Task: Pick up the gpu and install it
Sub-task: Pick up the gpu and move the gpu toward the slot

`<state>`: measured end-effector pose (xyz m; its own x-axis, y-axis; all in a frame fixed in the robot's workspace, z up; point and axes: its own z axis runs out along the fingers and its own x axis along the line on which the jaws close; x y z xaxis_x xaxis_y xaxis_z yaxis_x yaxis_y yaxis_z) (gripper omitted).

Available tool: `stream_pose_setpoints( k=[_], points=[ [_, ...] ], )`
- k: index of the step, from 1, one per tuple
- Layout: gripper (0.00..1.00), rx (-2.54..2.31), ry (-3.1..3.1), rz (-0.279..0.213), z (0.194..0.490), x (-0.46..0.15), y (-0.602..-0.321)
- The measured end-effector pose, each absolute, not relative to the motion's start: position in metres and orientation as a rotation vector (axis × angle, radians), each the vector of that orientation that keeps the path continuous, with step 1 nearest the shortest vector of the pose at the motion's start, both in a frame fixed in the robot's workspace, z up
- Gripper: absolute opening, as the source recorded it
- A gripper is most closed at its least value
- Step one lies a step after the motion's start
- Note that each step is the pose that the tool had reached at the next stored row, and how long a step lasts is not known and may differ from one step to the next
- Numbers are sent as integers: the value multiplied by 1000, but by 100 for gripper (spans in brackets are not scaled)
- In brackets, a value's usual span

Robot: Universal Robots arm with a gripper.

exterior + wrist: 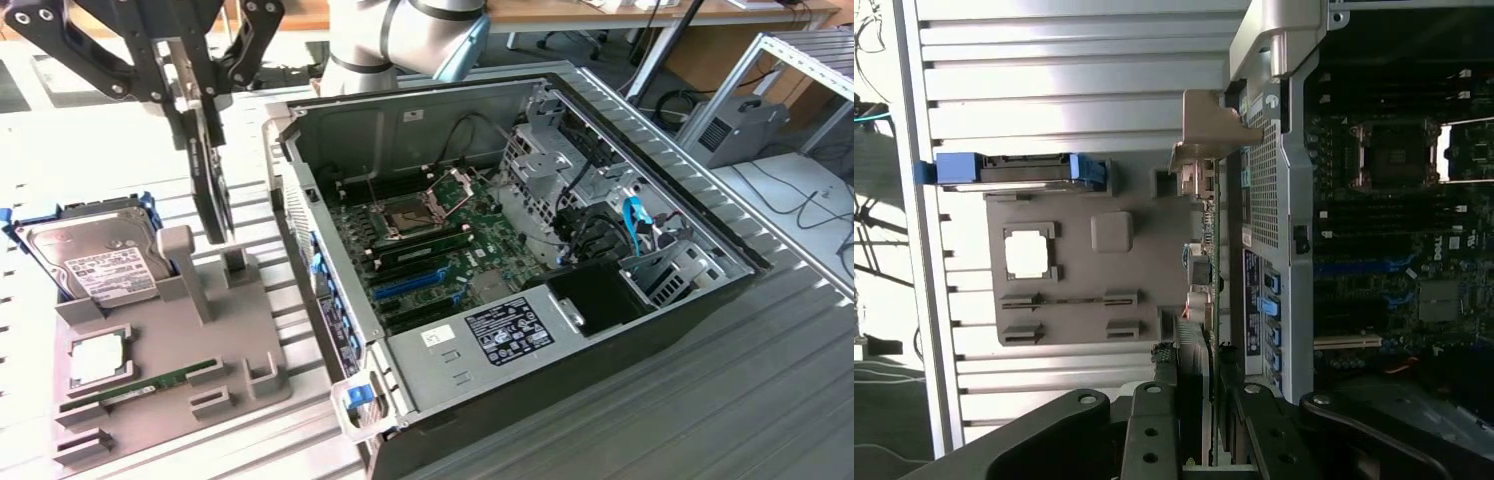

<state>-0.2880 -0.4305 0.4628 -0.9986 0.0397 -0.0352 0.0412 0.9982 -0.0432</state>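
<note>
**Over the grey fixture: gpu hanging in the pincer**

Beside the open computer case point(641, 190), toward the exterior view's left, the pincer point(198, 98) is clamping the top edge of the gpu point(210, 180). Its black linkage fingers are pressing on both faces of the card. The gpu is hanging upright and showing edge-on as a thin dark strip. I cannot tell whether its lower end is touching the upright posts of the grey fixture point(174, 340).

From the wrist view, the pincer point(1196, 365) is gripping the gpu point(1204, 250) along its edge. The card's silver bracket point(1206, 125) is pointing away from the camera. The card is lining up between the grey fixture point(1074, 300) and the case's side wall point(1274, 200), not inside the case.

On the fixture, a hard drive point(87, 262) in a blue frame is resting at the far end. A square processor chip point(100, 358) is lying in its recess, and a narrow green RAM stick point(147, 385) is lying nearer the camera.

The case is lying on its side on the slatted worktop point(667, 420), with the motherboard point(427, 240) facing up and its blue slots point(407, 285) showing bare. The robot arm point(400, 40) is rising behind the case.
</note>
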Motion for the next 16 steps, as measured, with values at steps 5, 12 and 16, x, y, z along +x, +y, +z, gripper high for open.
stream_pose_setpoints(
  k=[5,12,16],
  points=[
    [26,63,3106,-68,464,-288,-430],
    [26,63,3106,-70,464,-286,-430],
    [26,63,3106,-74,464,-279,-430]
  ],
)
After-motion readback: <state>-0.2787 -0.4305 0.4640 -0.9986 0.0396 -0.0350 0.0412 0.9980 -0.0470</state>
